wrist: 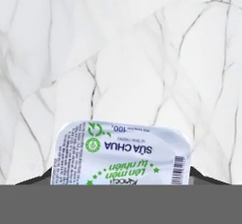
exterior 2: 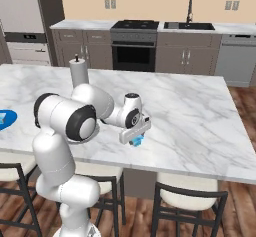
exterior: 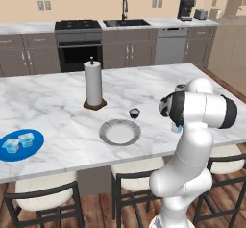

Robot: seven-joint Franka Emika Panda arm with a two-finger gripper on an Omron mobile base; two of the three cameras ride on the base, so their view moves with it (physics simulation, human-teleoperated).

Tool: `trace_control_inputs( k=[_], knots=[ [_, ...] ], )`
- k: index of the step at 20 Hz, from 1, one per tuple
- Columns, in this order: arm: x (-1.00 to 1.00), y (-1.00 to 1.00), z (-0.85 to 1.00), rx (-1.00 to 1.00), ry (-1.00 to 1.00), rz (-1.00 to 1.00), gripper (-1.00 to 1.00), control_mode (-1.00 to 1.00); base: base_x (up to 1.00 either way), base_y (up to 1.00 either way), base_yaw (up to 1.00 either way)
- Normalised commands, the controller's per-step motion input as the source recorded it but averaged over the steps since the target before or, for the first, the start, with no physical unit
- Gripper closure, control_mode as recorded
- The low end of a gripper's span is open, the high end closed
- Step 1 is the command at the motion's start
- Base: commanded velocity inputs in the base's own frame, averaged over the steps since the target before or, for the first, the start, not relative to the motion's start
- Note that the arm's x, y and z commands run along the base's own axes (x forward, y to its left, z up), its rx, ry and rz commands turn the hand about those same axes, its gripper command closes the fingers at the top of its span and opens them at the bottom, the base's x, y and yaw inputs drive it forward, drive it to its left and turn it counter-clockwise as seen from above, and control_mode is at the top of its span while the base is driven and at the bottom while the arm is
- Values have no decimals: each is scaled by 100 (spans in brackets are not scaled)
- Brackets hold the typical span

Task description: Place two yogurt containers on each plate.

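Blue plate (exterior: 21, 147), front left corner of the island worktop (exterior: 57, 107): two pale blue yogurt containers (exterior: 19, 143), complete.
Grey plate (exterior: 120, 132), near front edge: no cups, two owed.
Dark yogurt cup (exterior: 134, 112), just behind it: loose.
Gripper (exterior 2: 136, 140), front right: fingers around the fourth cup (wrist: 122, 154); whether clenched cannot be told.

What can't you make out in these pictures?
- End effector, right base view: whether it grips the blue cup; too small.
- Cup, hand view: lower part cut off at the bottom.
- Blue plate, right base view: cut off by the left edge.
- Cup, left base view: mostly hidden behind the arm.
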Motion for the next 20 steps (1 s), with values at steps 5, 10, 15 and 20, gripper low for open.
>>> trace_control_inputs(
  k=[5,10,15,20],
  knots=[
    [-6,19,4,0,24,0,100,-100,0,0,0],
    [-30,41,35,0,3,0,100,-100,0,0,0],
    [-35,63,28,3,-1,0,100,-100,0,0,0],
    [-35,74,15,4,-12,0,100,-100,0,0,0]
  ],
)
